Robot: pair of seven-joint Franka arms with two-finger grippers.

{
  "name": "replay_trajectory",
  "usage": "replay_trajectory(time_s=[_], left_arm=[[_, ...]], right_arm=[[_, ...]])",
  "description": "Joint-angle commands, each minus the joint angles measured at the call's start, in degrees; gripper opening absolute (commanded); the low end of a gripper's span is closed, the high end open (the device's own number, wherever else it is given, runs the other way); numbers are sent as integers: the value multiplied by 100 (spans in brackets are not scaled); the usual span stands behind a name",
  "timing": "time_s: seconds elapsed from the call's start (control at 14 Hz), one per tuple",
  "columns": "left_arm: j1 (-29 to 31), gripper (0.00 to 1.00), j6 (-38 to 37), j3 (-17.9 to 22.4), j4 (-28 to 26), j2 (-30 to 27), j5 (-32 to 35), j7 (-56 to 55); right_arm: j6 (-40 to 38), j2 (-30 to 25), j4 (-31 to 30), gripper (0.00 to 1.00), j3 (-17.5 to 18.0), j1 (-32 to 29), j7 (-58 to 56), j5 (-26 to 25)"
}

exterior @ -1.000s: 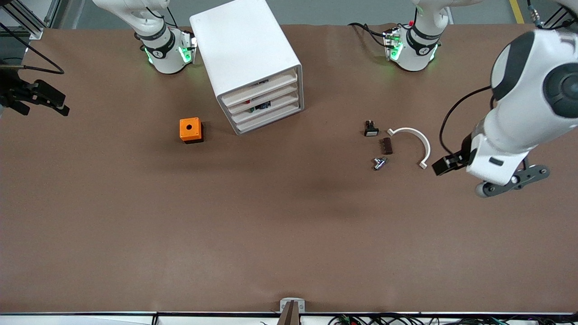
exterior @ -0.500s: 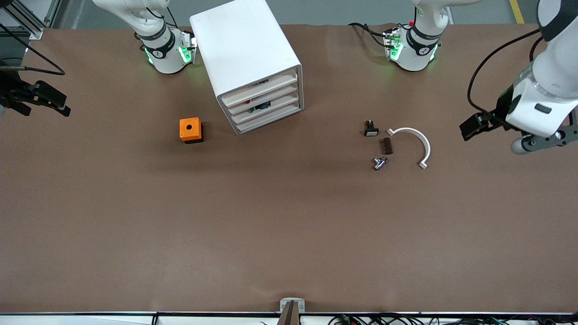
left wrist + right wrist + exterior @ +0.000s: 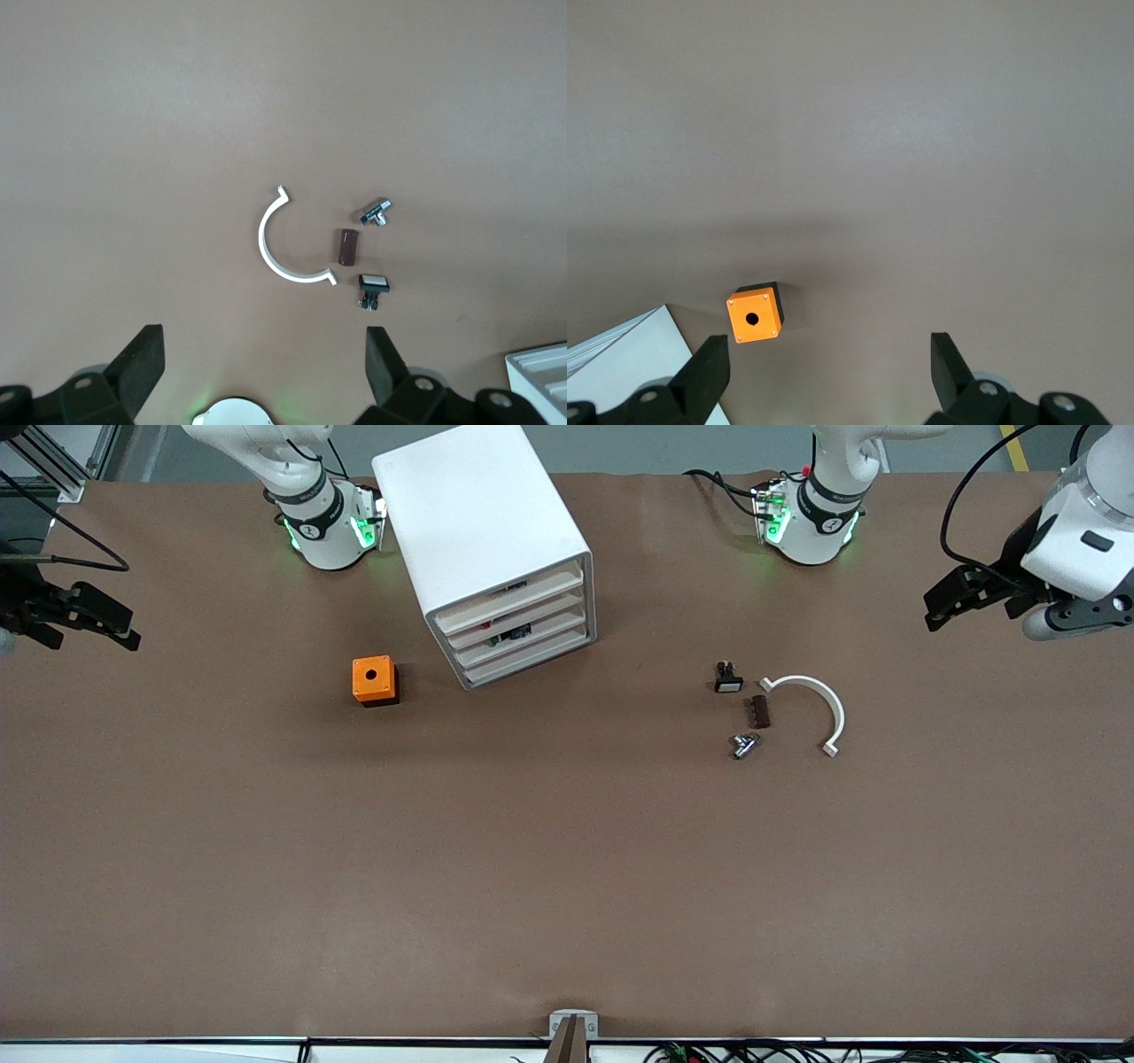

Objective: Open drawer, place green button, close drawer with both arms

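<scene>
The white cabinet (image 3: 483, 531) stands near the right arm's base, all four drawers shut. The third drawer (image 3: 524, 642) shows a small dark, green-blue button (image 3: 514, 634) at its top gap. My left gripper (image 3: 952, 607) is open and empty in the air over the left arm's end of the table; its wrist view shows the left gripper (image 3: 263, 372) with its jaws wide apart. My right gripper (image 3: 102, 627) is open and empty over the right arm's end; its wrist view shows the right gripper (image 3: 828, 367) above the table, with the orange box and a corner of the white cabinet in view.
An orange box with a hole (image 3: 374, 680) sits beside the cabinet and shows in the right wrist view (image 3: 753, 314). A black switch (image 3: 728, 678), brown block (image 3: 758, 711), metal fitting (image 3: 744, 745) and white curved clip (image 3: 811, 704) lie together.
My left arm has lifted away from beside the white clip and swung toward the robots' edge at the left arm's end. The right gripper has barely moved.
</scene>
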Motion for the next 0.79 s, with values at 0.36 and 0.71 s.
replay_trajectory(time_s=[0.36, 0.71], left_arm=[[-37, 100, 133, 80, -128, -211, -86, 515], [7, 100, -8, 80, 180, -62, -77, 497]], right_arm=[[-109, 47, 117, 100, 29, -3, 34, -11], [-74, 38, 109, 100, 21, -12, 52, 182]])
